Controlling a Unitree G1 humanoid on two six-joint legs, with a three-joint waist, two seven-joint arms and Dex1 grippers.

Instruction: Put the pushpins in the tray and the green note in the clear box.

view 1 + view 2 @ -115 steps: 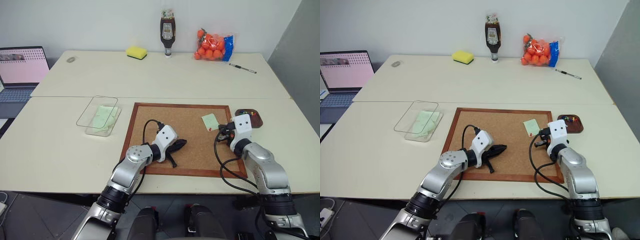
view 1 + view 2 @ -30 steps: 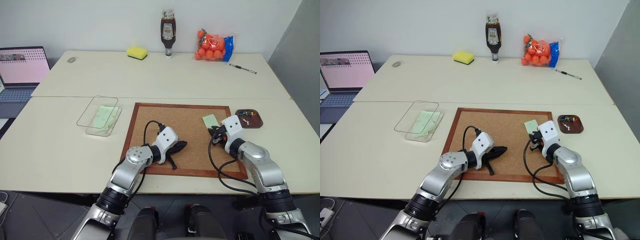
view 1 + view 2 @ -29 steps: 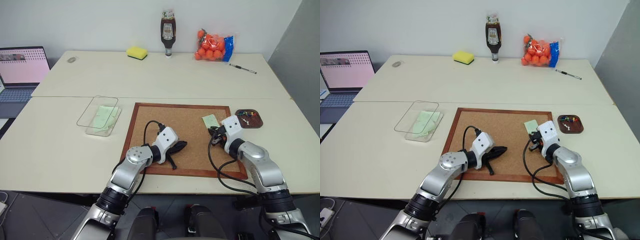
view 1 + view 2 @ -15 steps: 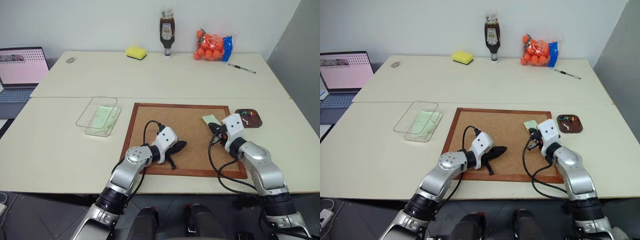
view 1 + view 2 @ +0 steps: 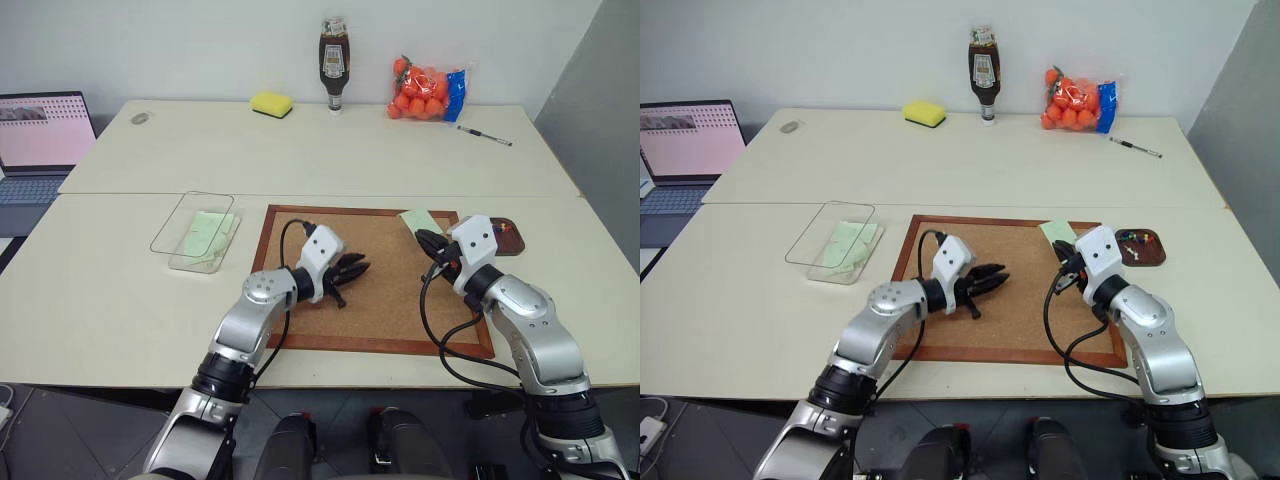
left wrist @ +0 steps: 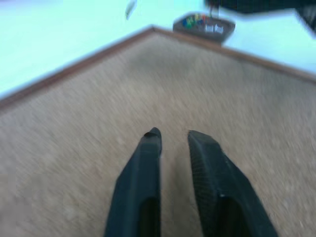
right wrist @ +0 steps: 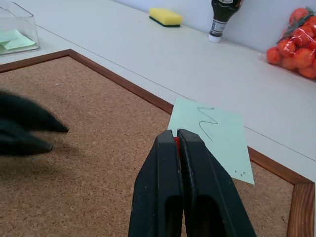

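My right gripper is shut on a red pushpin. The green note hangs on that pin, lifted over the cork board's far right corner. The dark brown tray lies just right of the board behind my right hand. Coloured pushpins lie in it. My left gripper hovers over the middle of the board, open, with nothing between its fingers. The clear box stands left of the board with pale green paper inside.
At the table's far edge are a yellow sponge, a dark sauce bottle, a bag of oranges and a pen. A laptop sits at far left.
My right gripper has risen, lifting the pin and green note off the board toward its far edge. My left gripper has lifted, moved forward, and its fingers have parted.
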